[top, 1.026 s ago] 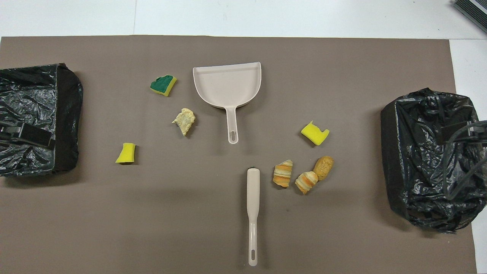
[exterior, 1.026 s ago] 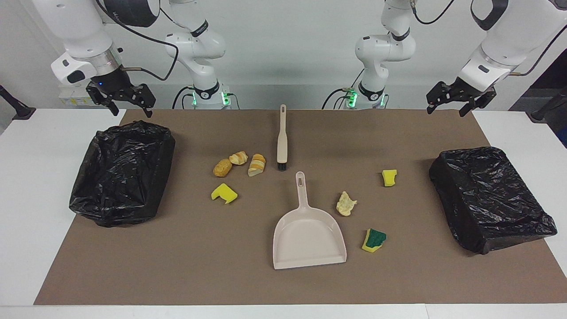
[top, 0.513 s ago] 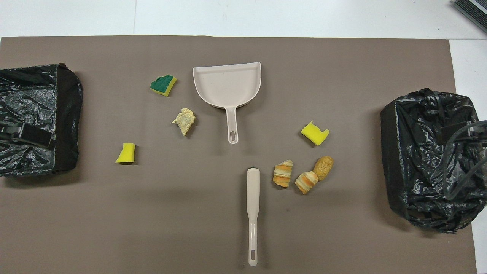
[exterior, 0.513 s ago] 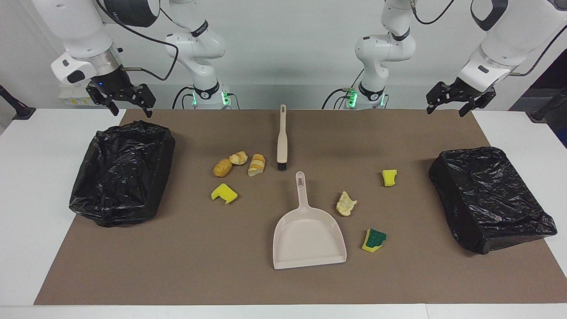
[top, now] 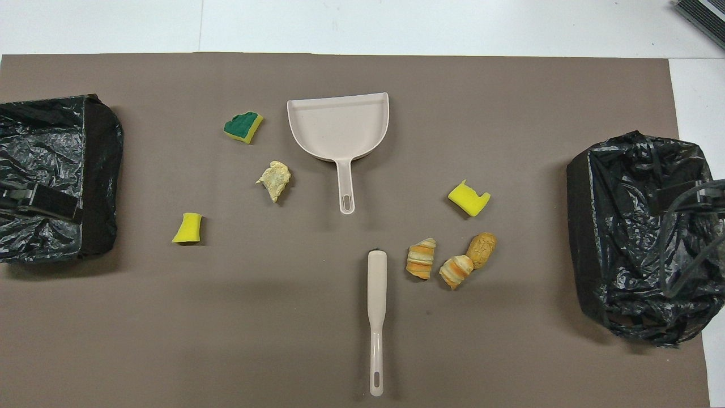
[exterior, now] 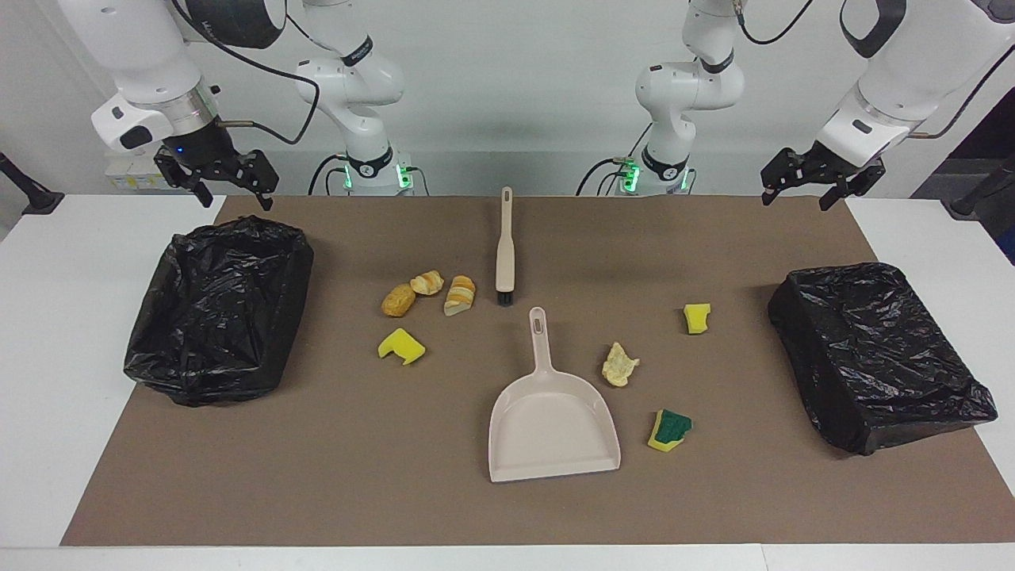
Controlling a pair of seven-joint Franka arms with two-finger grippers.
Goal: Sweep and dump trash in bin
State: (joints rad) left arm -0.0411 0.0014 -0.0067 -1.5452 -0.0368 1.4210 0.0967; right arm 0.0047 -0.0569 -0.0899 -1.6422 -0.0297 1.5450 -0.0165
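Brown mat [exterior: 238, 492], facing view, lower frame upward: beige dustpan [exterior: 553, 424], mouth toward the bottom edge; green-and-yellow sponge [exterior: 668, 430] beside it; pale yellowish lump [exterior: 619, 365]; two yellow sponge chunks [exterior: 402, 346] [exterior: 697, 317]; two bread pieces [exterior: 428, 294] and a peanut at frame centre-left; beige brush [exterior: 504, 250], bristles toward the dustpan handle. Black-lined bins [exterior: 218, 305] [exterior: 876, 353] at the frame's left and right edges. Right gripper [exterior: 230, 186], upper left, empty, fingers spread; left gripper [exterior: 801, 190], upper right (likewise parted, holding nothing).
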